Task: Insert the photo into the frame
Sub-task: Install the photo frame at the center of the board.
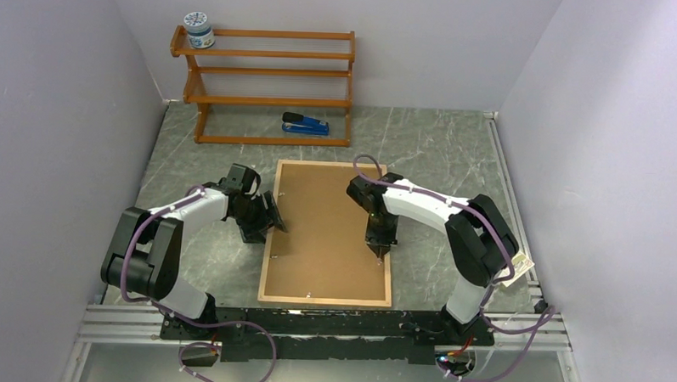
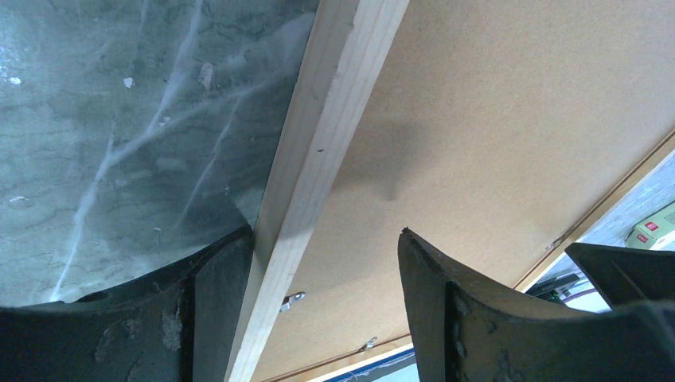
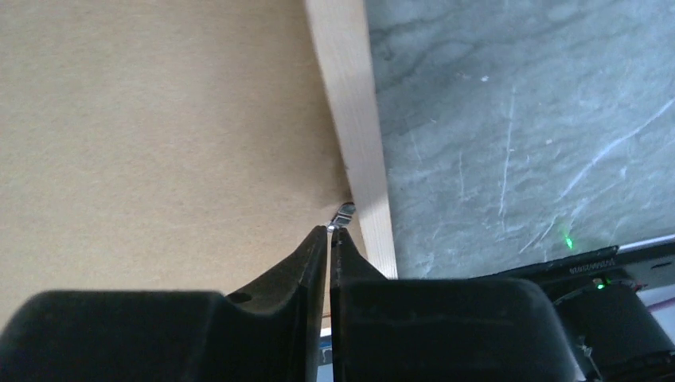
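Observation:
The frame (image 1: 268, 239) lies face down in the middle of the table, its light wood rail (image 2: 318, 135) around the brown backing board (image 1: 325, 233). The photo is hidden. My left gripper (image 1: 270, 218) is open and straddles the frame's left rail (image 2: 326, 232), one finger over the table and the other over the board (image 2: 493, 119). My right gripper (image 1: 380, 248) is at the frame's right rail (image 3: 350, 103), low over the board's edge. In the right wrist view its jaws (image 3: 330, 229) are closed on the end of a small metal tab (image 3: 345, 212) by the rail.
An orange-brown shelf rack (image 1: 267, 78) stands at the back, with a white jar (image 1: 199, 30) on its top shelf and a blue stapler (image 1: 305, 124) at its foot. Three more metal tabs (image 2: 294, 299) sit along the frame's inner edge. White walls close in both sides.

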Available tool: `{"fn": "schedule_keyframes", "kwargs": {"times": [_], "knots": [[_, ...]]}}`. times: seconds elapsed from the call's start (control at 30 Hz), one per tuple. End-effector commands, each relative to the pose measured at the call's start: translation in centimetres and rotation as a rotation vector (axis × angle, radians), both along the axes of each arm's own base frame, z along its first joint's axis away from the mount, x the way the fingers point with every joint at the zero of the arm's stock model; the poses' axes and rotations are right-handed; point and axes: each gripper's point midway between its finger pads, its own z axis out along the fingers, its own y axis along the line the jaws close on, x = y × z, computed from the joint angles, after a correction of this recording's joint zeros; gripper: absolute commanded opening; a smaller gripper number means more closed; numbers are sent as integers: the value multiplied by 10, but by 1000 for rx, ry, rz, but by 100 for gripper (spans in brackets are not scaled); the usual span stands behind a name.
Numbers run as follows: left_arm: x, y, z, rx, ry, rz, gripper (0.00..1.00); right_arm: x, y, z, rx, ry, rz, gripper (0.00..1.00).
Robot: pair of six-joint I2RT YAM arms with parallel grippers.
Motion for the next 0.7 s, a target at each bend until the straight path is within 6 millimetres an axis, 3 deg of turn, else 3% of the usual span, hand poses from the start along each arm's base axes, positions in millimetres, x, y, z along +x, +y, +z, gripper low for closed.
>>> {"fn": "schedule_keyframes", "kwargs": {"times": [0.0, 0.1, 0.37, 0.5, 0.67], "knots": [[-1, 3, -10, 31, 15, -1, 73, 3, 9, 4, 35, -5, 9, 17], [0, 5, -8, 38, 10, -2, 73, 4, 12, 3, 57, -21, -3, 30], [-2, 5, -8, 38, 13, -6, 73, 5, -6, 14, 28, -124, -59, 52], [-2, 4, -9, 32, 18, -7, 73, 1, -10, 14, 52, -160, -96, 59], [-2, 1, -8, 15, 18, -9, 73, -3, 0, -4, 158, -191, -121, 61]]}}
